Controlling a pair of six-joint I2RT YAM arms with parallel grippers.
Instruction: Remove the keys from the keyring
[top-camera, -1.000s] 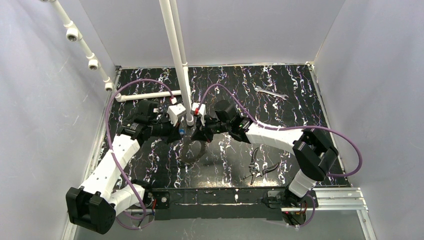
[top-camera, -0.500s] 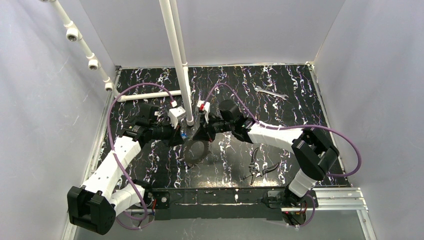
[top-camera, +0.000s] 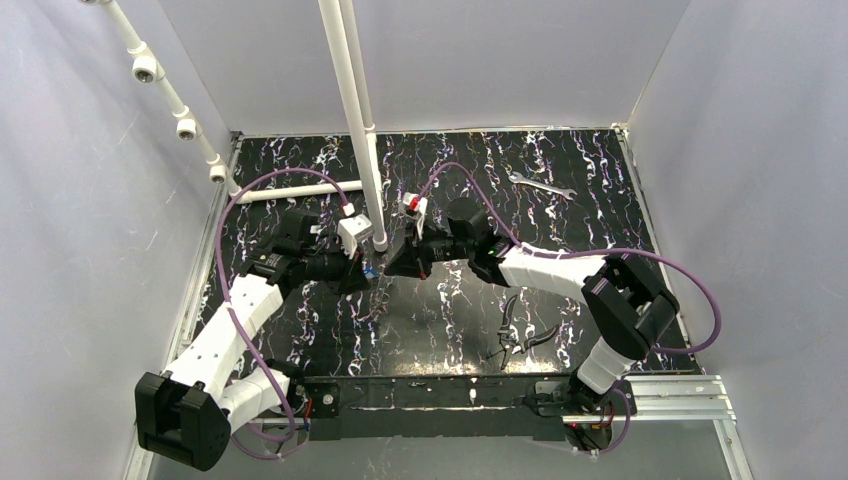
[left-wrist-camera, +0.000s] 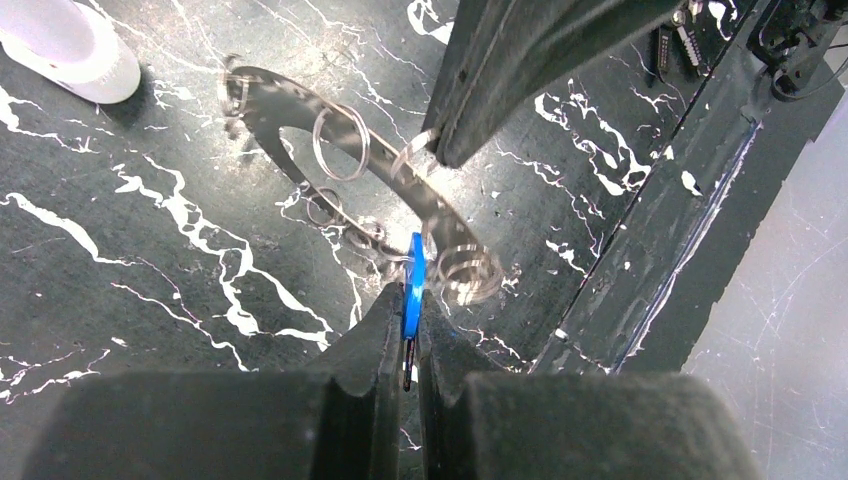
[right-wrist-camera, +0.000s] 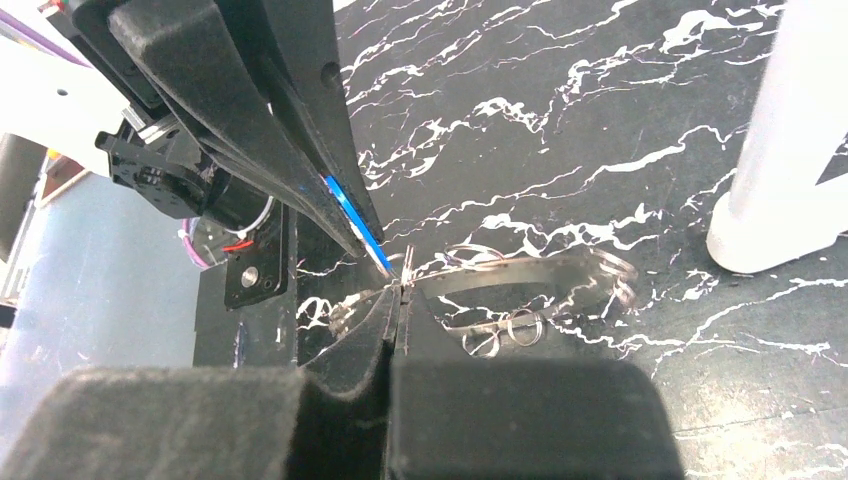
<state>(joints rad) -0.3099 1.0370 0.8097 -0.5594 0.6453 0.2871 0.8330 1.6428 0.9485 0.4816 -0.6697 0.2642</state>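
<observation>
The left gripper (left-wrist-camera: 410, 312) pinches the blue key (left-wrist-camera: 413, 272), which points straight out toward the ring (left-wrist-camera: 290, 120). The right gripper (right-wrist-camera: 400, 297) pinches the ring's edge.

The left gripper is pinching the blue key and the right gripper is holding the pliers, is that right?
Not quite. The left gripper does pinch the blue key, but the right gripper is shut on the keyring, as the right wrist view shows. The pliers lie on the table, apart from both grippers.
</observation>
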